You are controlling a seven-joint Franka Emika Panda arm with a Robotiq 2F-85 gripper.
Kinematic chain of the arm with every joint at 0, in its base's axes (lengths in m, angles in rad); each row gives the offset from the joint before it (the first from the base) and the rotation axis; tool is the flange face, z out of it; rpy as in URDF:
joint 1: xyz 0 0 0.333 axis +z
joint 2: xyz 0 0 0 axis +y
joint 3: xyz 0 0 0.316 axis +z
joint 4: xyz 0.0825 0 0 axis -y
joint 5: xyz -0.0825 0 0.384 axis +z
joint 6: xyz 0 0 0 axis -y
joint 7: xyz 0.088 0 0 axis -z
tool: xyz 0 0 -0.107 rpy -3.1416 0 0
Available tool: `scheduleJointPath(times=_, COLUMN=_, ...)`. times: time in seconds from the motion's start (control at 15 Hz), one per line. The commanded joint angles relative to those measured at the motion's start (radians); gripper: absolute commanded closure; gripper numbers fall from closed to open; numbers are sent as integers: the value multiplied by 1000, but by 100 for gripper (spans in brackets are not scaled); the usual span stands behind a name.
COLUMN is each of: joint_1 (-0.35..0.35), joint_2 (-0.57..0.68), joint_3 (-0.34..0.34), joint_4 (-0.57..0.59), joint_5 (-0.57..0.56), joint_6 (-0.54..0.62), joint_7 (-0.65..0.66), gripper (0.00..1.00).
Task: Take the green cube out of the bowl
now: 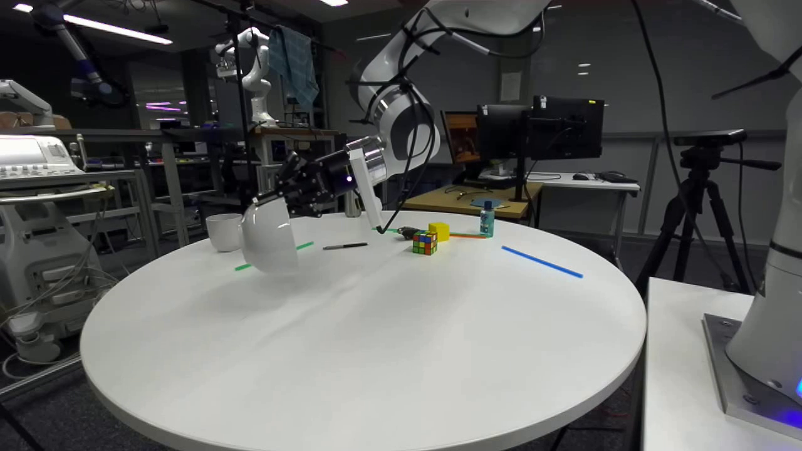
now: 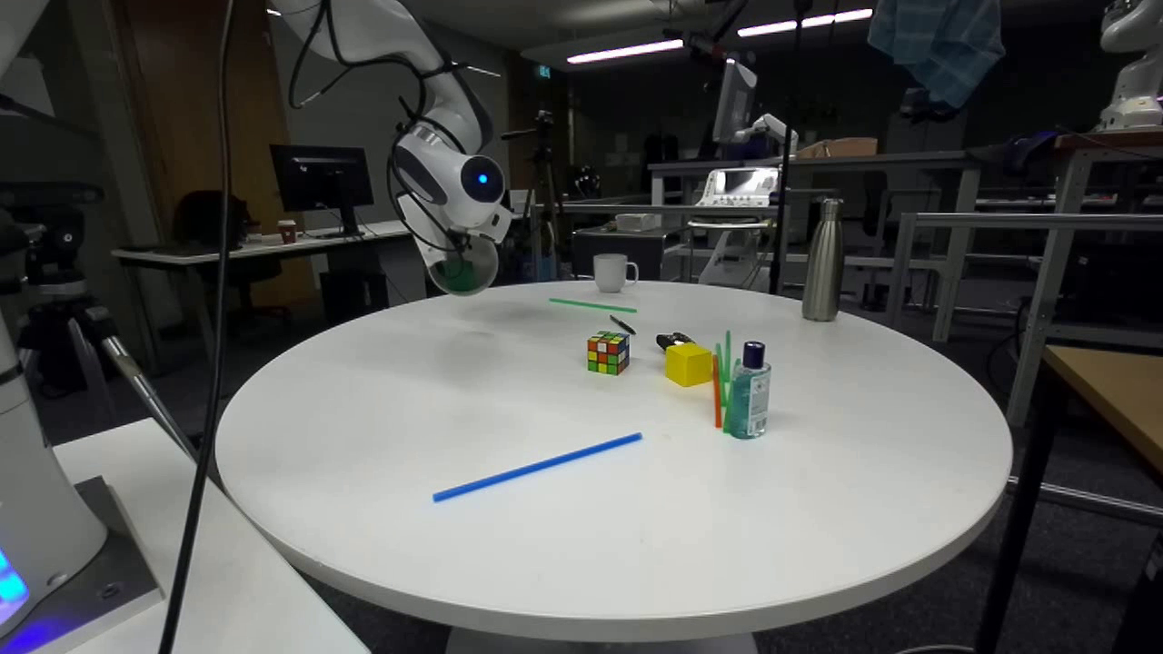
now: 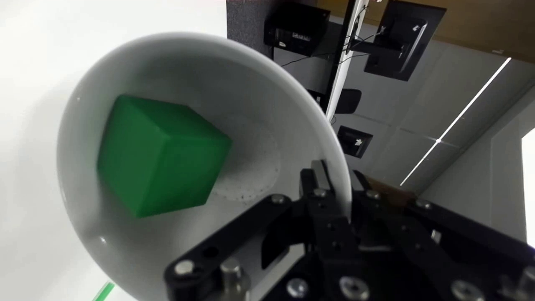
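Observation:
My gripper (image 3: 339, 179) is shut on the wall of the white bowl (image 3: 259, 100), one finger inside the rim and one outside. The bowl hangs tipped steeply on its side over the table, as an exterior view shows with the bowl (image 1: 268, 241) below my gripper (image 1: 269, 198). Inside it, against the lower wall, rests the green cube (image 3: 167, 154), apart from the fingers. An exterior view also gives a glimpse of the green cube (image 2: 458, 275) in the bowl (image 2: 488, 263); in a further exterior view the bowl's side hides it.
A white mug (image 1: 223, 233) and a green stick (image 2: 592, 305) stand near the bowl. Farther off lie a pen (image 1: 345, 246), a Rubik's cube (image 2: 608, 352), a yellow block (image 2: 689, 364), a small bottle (image 2: 750, 395) and a blue stick (image 2: 536, 468). A steel flask (image 2: 823, 263) stands upright.

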Motion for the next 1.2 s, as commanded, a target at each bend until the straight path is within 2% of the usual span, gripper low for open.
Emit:
scheduleJointPath(times=0.0, joint_1=20, joint_2=-39, joint_3=-38, joint_4=-25, joint_5=63, joint_6=-72, joint_7=-25, gripper=98)
scheduleJointPath(times=0.6, joint_1=33, joint_2=-44, joint_3=-65, joint_4=-36, joint_5=77, joint_6=-101, joint_7=-12, gripper=98)
scheduleJointPath(times=1.13, joint_1=115, joint_2=-49, joint_3=-107, joint_4=-32, joint_5=-145, joint_6=39, joint_7=92, gripper=98)
